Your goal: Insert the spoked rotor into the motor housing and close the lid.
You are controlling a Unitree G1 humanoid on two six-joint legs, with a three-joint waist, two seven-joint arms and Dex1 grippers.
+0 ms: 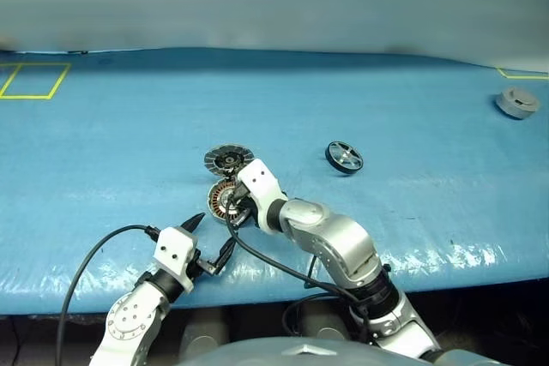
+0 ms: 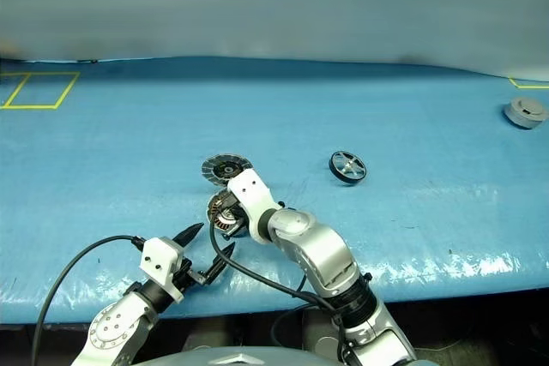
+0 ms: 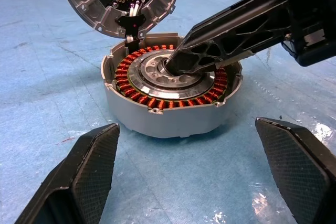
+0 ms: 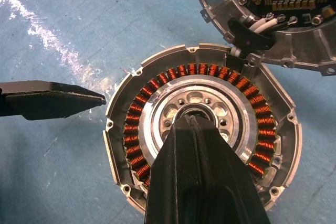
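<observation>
Your right gripper has its 2 fingers pressed together, tips poked into the silver centre of the motor housing, holding nothing. The lid lies flipped open just behind the housing, segmented face up. The spoked rotor sits well apart from the housing on its right, untouched, so by my reading you are still on step 1: the rotor is not yet in. Next, I'd lift that right gripper out of the housing, spread its fingers and go to the rotor. Your left gripper hangs just in front of the housing, fingers wide and empty. The wrist views show the copper windings and the lid's hinge wires; the head views alone show the rotor.
</observation>
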